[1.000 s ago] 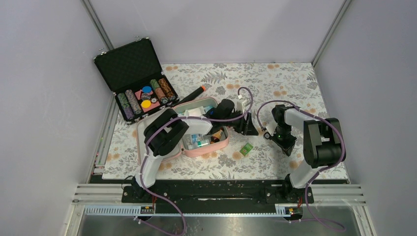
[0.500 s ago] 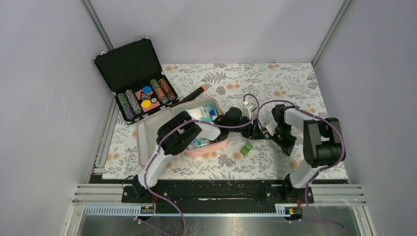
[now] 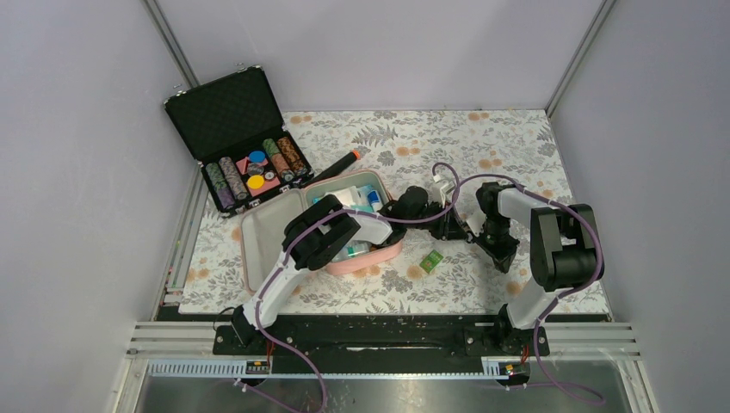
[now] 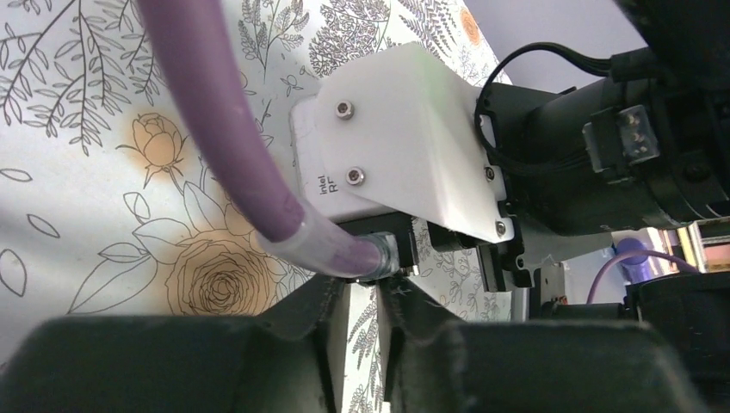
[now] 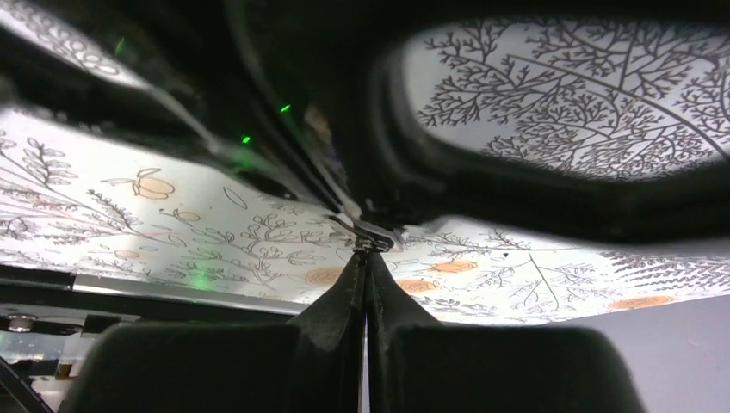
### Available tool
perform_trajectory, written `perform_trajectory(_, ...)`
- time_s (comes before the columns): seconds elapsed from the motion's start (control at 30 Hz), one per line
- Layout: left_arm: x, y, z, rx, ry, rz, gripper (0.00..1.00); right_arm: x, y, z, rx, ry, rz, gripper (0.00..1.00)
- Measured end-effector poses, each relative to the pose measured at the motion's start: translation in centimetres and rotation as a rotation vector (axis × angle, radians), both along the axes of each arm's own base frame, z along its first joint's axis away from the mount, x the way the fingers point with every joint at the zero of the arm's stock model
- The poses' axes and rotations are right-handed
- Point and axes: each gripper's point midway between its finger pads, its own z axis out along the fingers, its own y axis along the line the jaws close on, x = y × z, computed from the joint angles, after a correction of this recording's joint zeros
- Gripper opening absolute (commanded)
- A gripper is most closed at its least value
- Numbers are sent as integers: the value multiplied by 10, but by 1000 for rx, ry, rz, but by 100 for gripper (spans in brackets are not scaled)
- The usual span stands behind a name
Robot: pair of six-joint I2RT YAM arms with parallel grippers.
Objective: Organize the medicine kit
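Box (image 3: 375, 255) of hard pink plastic has rounded corners.

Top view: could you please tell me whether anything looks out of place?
Yes: a small green packet lies loose on the floral tablecloth, right of the open pink medicine kit rather than inside it with the other supplies.

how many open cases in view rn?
2. Black chip case at the far left, lid up; pink medicine kit left of centre, lid lying flat open.
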Motion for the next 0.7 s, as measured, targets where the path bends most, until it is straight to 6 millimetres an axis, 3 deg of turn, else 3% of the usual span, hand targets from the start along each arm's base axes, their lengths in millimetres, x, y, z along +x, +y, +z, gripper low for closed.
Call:
perform_trajectory(0.1,2,0,-1,1,9,3,1,1,0,0,3,-1,-2,0)
perform_trajectory(0.27,2,0,-1,1,21,7,0,1,0,1,4,1,-4,0)
perform_trajectory(0.33,2,1,-1,-2,19,7,0,1,0,2,6,2,-4,7)
perform_trajectory(0.47,0,3,4,-30,-23,-10,0,-1,3,10,46,29,-30,41)
perform_trajectory(0.57,-8,9,6,-33,-59,-50,0,13,13,27,165,-18,-100,52)
perform_trajectory(0.7,-15,22,7,-26,-112,-94,0,44,21,76,325,-224,-160,58)
